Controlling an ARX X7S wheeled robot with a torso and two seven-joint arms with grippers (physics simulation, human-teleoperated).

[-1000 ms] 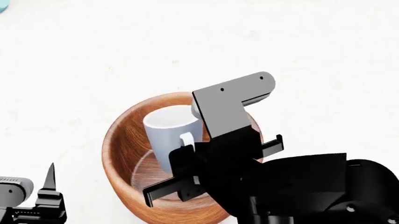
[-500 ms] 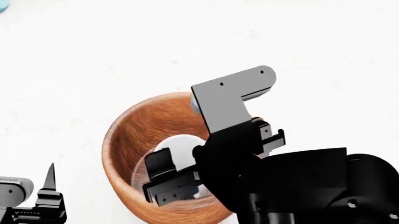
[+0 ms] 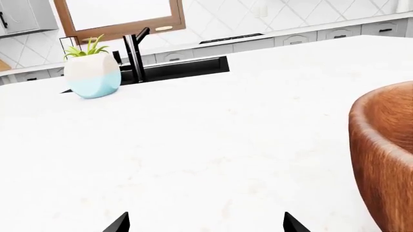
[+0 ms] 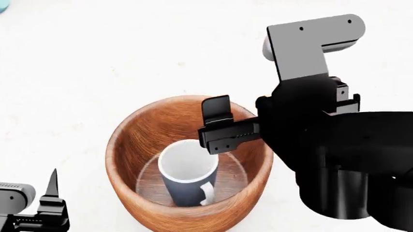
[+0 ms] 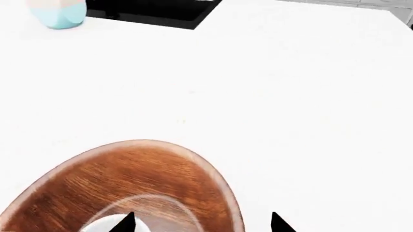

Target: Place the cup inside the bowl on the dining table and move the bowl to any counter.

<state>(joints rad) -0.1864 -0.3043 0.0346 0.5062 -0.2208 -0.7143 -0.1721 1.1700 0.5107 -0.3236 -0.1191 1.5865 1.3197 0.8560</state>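
The reddish-brown wooden bowl (image 4: 139,145) stands on the white dining table (image 4: 96,63). The slate blue-grey cup (image 4: 188,180) stands upright on the bowl's flat bottom, with its white handle toward me. My right gripper (image 4: 284,113) is open and empty, raised above the bowl's far right rim. In the right wrist view (image 5: 201,224) its tips straddle the bowl's right wall (image 5: 148,179), and a sliver of the cup's white interior (image 5: 103,225) shows. My left gripper (image 3: 206,227) is open and empty, low over the table left of the bowl (image 3: 387,154). Only one of its fingers (image 4: 53,186) shows in the head view.
A white and pale blue plant pot (image 3: 94,72) stands far back on the table, also in the right wrist view (image 5: 58,9). Behind it are a black sink (image 3: 174,67) with a black faucet (image 3: 134,48), then grey cabinets and a tiled wall.
My right gripper opened, let go of the cup and rose up and to the right. The cup went from tilted in the jaws to standing upright on the bowl's bottom.
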